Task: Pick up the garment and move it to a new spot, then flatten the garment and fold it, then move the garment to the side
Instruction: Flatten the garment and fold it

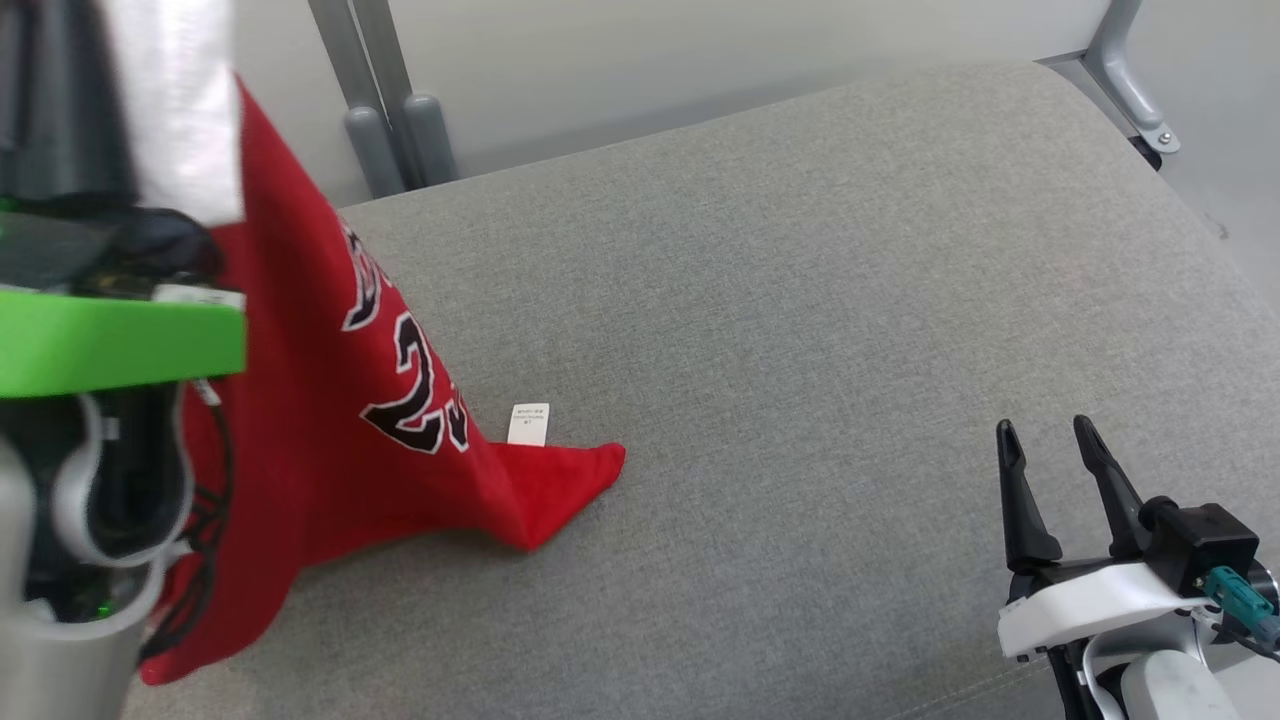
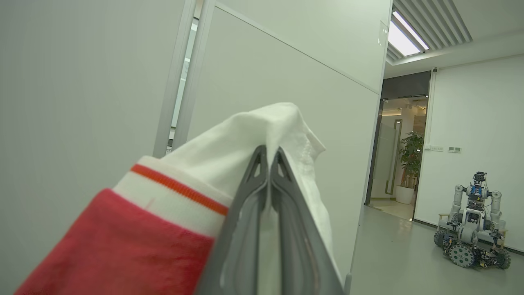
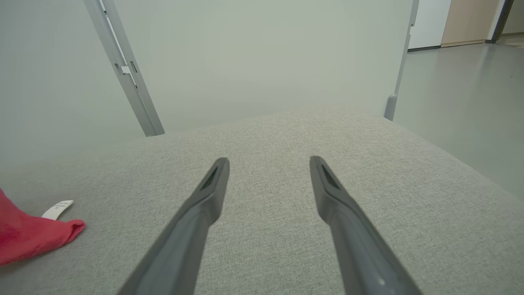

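The garment (image 1: 330, 400) is a red jersey with black and white numbers. It hangs from high at the left of the head view, its lower hem trailing on the grey cushion (image 1: 800, 350). In the left wrist view my left gripper (image 2: 269, 150) is shut on the garment's (image 2: 229, 164) white trim, red cloth draping below. My right gripper (image 1: 1045, 432) stands open above the cushion's near right part, nothing between its fingers. The right wrist view shows that gripper (image 3: 268, 160) open and a corner of the garment (image 3: 32, 237) far to its left.
A white care label (image 1: 529, 423) lies beside the hem. Grey metal frame posts (image 1: 385, 110) rise behind the cushion, another bracket (image 1: 1130, 80) at the back right. My left arm's green-banded wrist (image 1: 110, 340) blocks the near left. Another wheeled robot (image 2: 470, 221) stands across the room.
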Controlling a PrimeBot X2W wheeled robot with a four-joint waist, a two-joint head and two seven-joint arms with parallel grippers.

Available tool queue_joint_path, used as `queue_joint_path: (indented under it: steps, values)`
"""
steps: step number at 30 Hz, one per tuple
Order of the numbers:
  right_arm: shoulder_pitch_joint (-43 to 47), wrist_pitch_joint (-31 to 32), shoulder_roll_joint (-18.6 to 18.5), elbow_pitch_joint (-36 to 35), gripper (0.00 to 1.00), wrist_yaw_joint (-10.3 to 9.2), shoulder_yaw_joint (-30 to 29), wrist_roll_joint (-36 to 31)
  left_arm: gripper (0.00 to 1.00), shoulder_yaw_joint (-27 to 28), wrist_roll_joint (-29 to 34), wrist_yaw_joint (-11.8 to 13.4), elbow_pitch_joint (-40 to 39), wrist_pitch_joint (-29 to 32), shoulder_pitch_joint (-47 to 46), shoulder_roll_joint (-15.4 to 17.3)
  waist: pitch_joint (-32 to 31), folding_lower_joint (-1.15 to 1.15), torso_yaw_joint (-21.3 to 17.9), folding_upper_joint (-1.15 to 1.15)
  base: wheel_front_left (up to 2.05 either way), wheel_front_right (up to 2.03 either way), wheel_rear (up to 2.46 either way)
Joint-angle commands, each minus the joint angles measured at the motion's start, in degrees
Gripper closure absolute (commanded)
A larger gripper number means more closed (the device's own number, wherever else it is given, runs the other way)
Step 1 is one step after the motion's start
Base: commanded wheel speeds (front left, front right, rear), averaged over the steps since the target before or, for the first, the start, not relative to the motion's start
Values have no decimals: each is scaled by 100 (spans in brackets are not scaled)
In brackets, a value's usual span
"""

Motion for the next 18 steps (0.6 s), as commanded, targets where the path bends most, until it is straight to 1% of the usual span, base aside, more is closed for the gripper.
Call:
queue_joint_path:
  steps: [1, 4, 6, 8, 9, 13, 16, 18]
  values:
    - [-71, -17, 10, 2, 0, -2, 17, 31, 100, -197, -55, -80, 152, 52, -80, -155, 76, 0, -52, 0, 0, 0, 0]
    - [-124, -17, 36, 10, 0, -2, 75, 60, 100, -711, -181, -248, 605, 126, -110, -530, 185, 0, -114, 0, 0, 0, 0]
    - [-191, -17, 54, 16, 0, -2, 119, 86, 100, -1153, -208, -430, 1037, 162, -147, -833, 284, 0, -172, 0, 0, 0, 0]
    - [-265, -17, 69, 21, 0, -2, 156, 106, 100, -1666, -233, -680, 1596, 171, -206, -1248, 401, 0, -248, 0, 0, 0, 0]
    - [-290, -17, 76, 28, 0, -2, 179, 116, 100, -1856, -189, -768, 1839, 170, -232, -1389, 451, 0, -287, 0, 0, 0, 0]
    - [-483, -17, 115, 53, 0, -2, 292, 167, 100, -2744, 105, -1255, 3039, 80, -452, -2030, 692, 0, -526, 0, 0, 0, 0]
    - [-602, -17, 156, 72, 0, -2, 345, 214, 100, -3245, 186, -1653, 3931, 4, -665, -2313, 874, 0, -739, 0, 0, 0, 0]
    - [-656, -17, 186, 98, 0, -2, 383, 243, 100, -3549, 247, -1862, 4420, -55, -820, -2420, 964, 0, -872, 0, 0, 0, 0]
